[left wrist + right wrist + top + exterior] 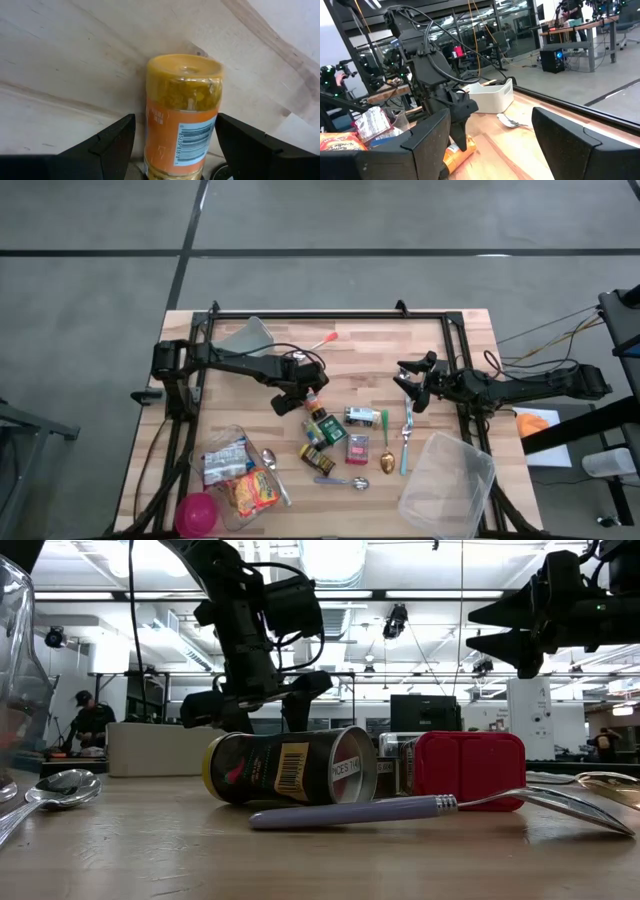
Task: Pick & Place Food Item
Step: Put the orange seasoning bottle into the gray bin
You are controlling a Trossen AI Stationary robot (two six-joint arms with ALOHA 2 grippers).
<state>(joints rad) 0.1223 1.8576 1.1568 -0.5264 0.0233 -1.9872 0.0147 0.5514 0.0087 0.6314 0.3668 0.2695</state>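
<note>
We see the left tool [296, 397] near the tabletop [370, 340] middle, fingers around a lying spice jar [182, 115]; right tool [408, 383] hangs open.

Both arms are matte black, built of slim tube links joined by bulkier blocky joints. Black cables loop loosely along the left arm [240, 363] above the worktop [370, 345]; the right arm [520, 385] trails thin cables off the worktop's edge. Each pincer has flat, angular black fingers [112, 140].
</note>
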